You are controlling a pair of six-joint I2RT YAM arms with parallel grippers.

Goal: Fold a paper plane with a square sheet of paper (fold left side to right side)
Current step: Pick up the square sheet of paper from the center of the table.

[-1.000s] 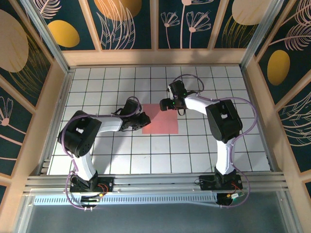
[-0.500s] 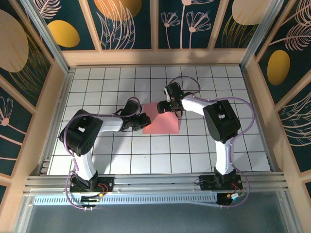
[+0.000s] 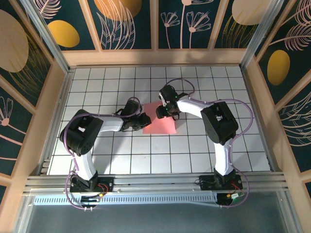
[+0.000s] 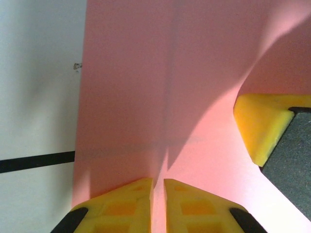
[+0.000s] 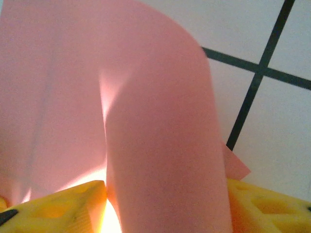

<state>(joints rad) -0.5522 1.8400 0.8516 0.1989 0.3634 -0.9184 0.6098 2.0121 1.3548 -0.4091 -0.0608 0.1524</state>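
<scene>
So the square sheet of paper point(image 3: 163, 124) sits mid-table on the white grid tiles point(image 3: 194, 145). Left gripper point(image 3: 144, 121) is at its 9 o'clock edge, yellow fingers point(image 4: 131, 206) pressed together. Right gripper point(image 3: 162, 110) over the paper has a curled flap between its fingers point(image 5: 73, 204), can't tell if it's clamped.

The square sheet of paper point(image 3: 160, 120) is plain salmon pink, no print, glowing lighter where light hits it. The worktop point(image 3: 121, 160) is white tiles with thin black grid lines. Both arms are white and black with purple cables, and the jaw pads point(image 4: 129, 206) are bright yellow. Walls point(image 3: 131, 24) are dark teal with gold blobs and pale line-drawn leaves.
</scene>
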